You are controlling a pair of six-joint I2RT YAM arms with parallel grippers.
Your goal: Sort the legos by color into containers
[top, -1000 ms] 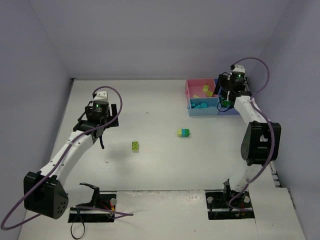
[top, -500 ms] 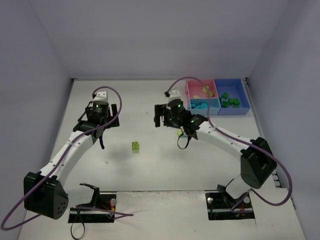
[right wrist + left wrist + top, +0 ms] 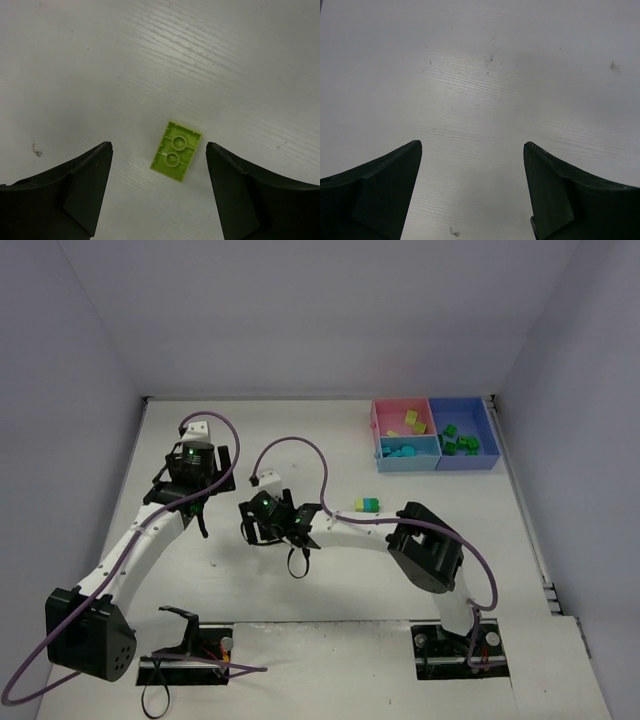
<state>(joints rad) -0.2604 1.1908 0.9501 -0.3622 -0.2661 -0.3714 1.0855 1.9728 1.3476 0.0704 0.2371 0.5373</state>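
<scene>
Yellow-green and lying flat on the white table (image 3: 450, 540), a single brick (image 3: 175, 151) is sitting well apart from the containers (image 3: 408, 466), off to their left and nearer the arm bases. The right gripper (image 3: 157, 146) is hanging over it with its fingers (image 3: 75, 190) spread wide. The brick is showing in the gap between them, nearer the finger on the right of the wrist view, and neither finger is touching it. The left gripper (image 3: 472, 143) is hovering farther left of the containers, its fingers likewise spread, with only bare tabletop showing between them. A three-colour piece (image 3: 367, 505), yellow-green joined to cyan and green, is resting on the table near the containers, in front of their near left corner. The containers themselves are standing farthest back. The pink tray (image 3: 374, 418) is holding yellow-green legos (image 3: 411, 421). The light blue tray (image 3: 381, 448) in front of it is holding cyan ones, and the darker blue tray (image 3: 465, 462) on their right side is holding green ones.
</scene>
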